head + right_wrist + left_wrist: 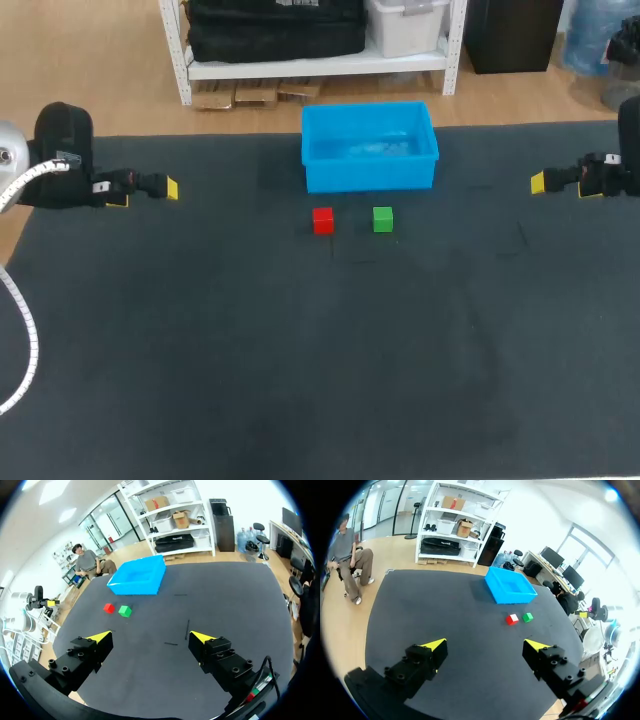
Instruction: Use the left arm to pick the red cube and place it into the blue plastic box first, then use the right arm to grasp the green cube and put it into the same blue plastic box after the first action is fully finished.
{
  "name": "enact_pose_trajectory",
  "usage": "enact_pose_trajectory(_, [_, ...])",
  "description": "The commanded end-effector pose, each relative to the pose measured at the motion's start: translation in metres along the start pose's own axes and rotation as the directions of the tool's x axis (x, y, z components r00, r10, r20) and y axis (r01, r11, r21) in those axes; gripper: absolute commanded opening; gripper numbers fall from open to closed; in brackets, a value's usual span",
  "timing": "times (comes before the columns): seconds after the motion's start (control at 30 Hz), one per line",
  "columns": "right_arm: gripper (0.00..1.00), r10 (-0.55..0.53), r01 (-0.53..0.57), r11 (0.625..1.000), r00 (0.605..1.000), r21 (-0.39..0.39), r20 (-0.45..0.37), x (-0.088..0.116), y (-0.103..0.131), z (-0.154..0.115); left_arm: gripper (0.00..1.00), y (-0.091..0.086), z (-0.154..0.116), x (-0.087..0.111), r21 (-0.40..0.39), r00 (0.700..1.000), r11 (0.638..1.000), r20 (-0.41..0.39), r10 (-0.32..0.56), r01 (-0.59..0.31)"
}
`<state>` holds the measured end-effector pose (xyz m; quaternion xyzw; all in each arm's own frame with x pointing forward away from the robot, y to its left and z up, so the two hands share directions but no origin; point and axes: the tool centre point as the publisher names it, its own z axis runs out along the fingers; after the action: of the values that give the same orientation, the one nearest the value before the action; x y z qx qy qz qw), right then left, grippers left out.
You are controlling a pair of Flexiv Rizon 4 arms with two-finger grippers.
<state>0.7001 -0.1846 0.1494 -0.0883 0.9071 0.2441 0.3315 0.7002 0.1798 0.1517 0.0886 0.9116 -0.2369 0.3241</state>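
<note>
Left gripper [486,645] wide open, holding nothing, above the dark table [200,350]. Red cube [512,619] sits on the table well ahead of it, slightly toward its right finger, untouched. Green cube [528,616] is near the red one, a gap between them, on the far side from this gripper. Blue plastic box [370,176] is just beyond both cubes, both outside it. Right gripper [150,637] wide open too, nothing held, cubes well ahead of it, green nearer.
</note>
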Motion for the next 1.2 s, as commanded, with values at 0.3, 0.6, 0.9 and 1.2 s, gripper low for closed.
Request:
enact_pose_trajectory(0.3, [1.00, 0.000, 0.000, 1.000, 1.000, 0.001, -0.001, 0.000, 0.000, 0.000, 1.00, -0.013, 0.005, -0.006, -0.062, 0.997, 0.998, -0.072, 0.014, -0.018])
enact_pose_trajectory(0.6, [1.00, 0.000, 0.000, 1.000, 1.000, 0.001, -0.001, 0.000, 0.000, 0.000, 1.00, -0.025, 0.013, -0.015, -0.100, 0.993, 0.994, -0.115, 0.028, -0.040])
enact_pose_trajectory(0.9, [1.00, 0.000, 0.000, 1.000, 1.000, 0.001, -0.001, 0.000, 0.000, 0.000, 1.00, -0.041, 0.028, -0.018, -0.147, 0.984, 0.987, -0.177, 0.037, -0.064])
enact_pose_trajectory(1.2, [1.00, 0.000, 0.000, 1.000, 1.000, 0.001, -0.001, 0.000, 0.000, 0.000, 1.00, -0.052, 0.041, -0.020, -0.192, 0.974, 0.979, -0.227, 0.020, -0.065])
